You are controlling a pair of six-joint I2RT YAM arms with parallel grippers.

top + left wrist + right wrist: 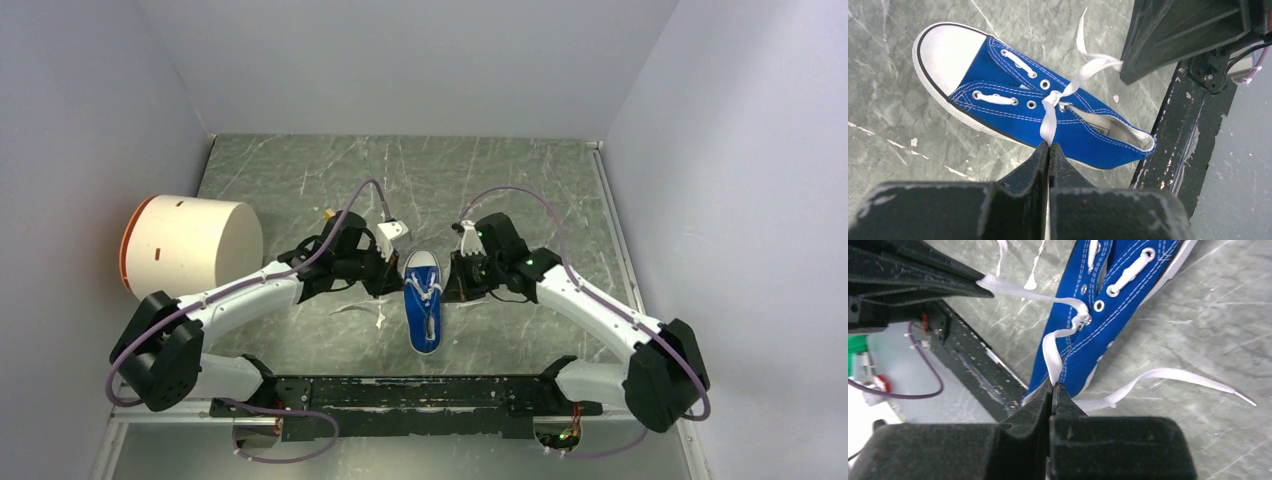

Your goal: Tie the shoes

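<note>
- Pinching lace on both sides, one strand per arm.
- Left gripper (pixel 1049 149): jaws pressed fully together, no gap visible. A white lace (pixel 1049 122) is nipped at the very tips. It runs up from there to the middle eyelets of the sneaker (pixel 1013 97).
- Right gripper (pixel 1053 388): jaws likewise closed flat against each other, clamped on the other strand (pixel 1050 352). That strand curves up to the same eyelets.
- Both strands meet in a small twist over the tongue. The two eyelet rows nearest the toe are laced lengthwise along each side.
- Each gripper pulls its strand across the sneaker toward itself. In each wrist view the opposite gripper's tip shows with lace coming out of it.
- Sneaker is blue with a white toe cap and stands on its sole on the table (pixel 500 170). It sits mid-width and closer to the near edge. Toe points at the far edge, heel at the near edge.
- Grippers flank it, left one on its left side, right one on its right, both just beside the upper.
- A loose end (pixel 1168 374) lies flat on the surface beside the sole.
- A white drum (pixel 195 245) with an orange rim lies on its side at the left edge, well apart from the sneaker.
</note>
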